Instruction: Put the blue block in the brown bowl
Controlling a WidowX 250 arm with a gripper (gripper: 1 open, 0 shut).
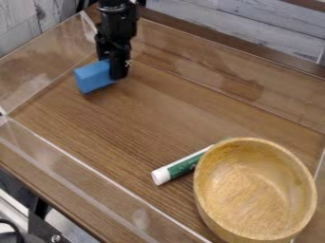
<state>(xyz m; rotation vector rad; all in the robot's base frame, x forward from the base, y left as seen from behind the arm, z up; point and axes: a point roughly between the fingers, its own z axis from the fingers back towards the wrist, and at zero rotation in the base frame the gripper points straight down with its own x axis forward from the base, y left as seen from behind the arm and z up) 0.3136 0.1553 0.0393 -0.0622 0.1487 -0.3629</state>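
The small blue block (pixel 90 78) is at the far left of the wooden table, low over its surface. My black gripper (pixel 117 68) points straight down at the block's right end, and its fingers are shut on that end. Most of the block sticks out to the left of the fingers. The large round brown bowl (pixel 254 188) stands at the near right corner with nothing in it, far from the gripper.
A white tube with a green label (pixel 181 166) lies just left of the bowl. Clear low walls (pixel 38 142) edge the wooden table (pixel 165 104) on the left and front. A pale wall runs behind.
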